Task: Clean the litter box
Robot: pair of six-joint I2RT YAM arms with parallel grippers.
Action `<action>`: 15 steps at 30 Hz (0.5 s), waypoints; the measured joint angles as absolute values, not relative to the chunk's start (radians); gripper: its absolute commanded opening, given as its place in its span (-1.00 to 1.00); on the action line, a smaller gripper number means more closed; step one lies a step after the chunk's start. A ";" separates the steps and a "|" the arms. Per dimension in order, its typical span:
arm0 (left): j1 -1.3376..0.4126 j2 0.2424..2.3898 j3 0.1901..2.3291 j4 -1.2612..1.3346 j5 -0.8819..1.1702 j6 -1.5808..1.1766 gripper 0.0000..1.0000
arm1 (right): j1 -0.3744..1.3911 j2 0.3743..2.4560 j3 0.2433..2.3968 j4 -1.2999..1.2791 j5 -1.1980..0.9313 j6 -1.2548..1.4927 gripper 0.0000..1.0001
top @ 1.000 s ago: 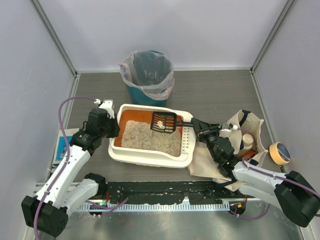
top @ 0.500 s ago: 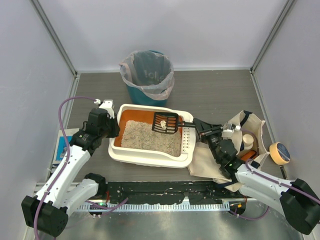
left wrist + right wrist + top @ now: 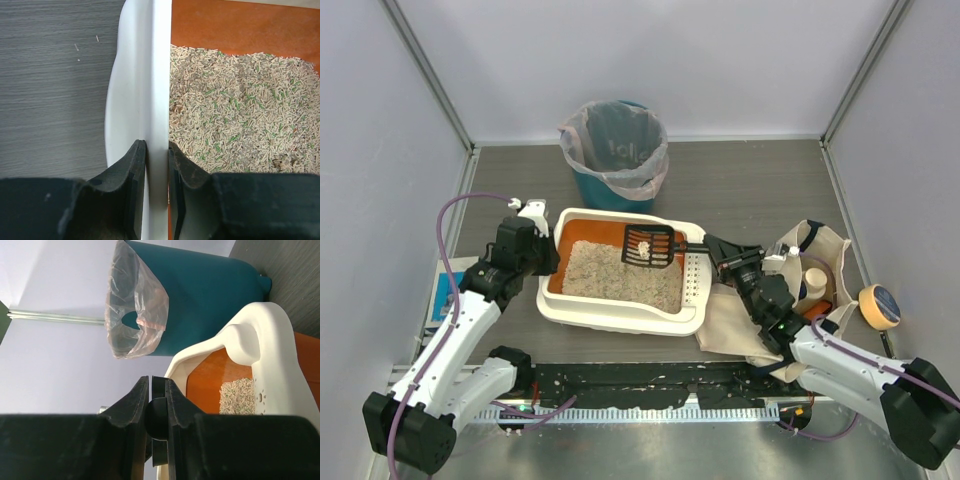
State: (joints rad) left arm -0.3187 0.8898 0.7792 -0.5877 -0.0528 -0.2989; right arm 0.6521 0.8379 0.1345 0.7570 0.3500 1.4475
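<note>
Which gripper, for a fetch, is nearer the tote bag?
Right. The right gripper holds the scoop beside the tote bag; the left gripper clamps the opposite rim of the litter box.

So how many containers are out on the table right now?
4: the litter box in the middle, the teal bin behind it, the cloth tote bag to its right, and the round yellow-orange tub right of the bag. Smaller ones may be hidden inside the bag.

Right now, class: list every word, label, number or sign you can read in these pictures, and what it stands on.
No text can be read in any view.
Pale marks inside the lined bin: too blurred to read.
Blue flat item at the table's left edge: too small to read.
</note>
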 measured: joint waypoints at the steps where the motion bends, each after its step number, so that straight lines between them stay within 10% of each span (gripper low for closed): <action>1: -0.319 0.889 0.779 -0.588 -0.054 -0.299 -0.35 | 0.651 0.827 0.130 0.757 0.358 1.451 -0.98; 5: -0.319 0.873 0.779 -0.582 -0.055 -0.304 0.31 | 0.651 0.779 0.128 0.734 0.363 1.461 -0.98; 15: -0.319 0.862 0.817 -0.532 -0.061 -0.303 0.92 | 0.650 0.629 0.221 0.566 0.356 1.418 -0.98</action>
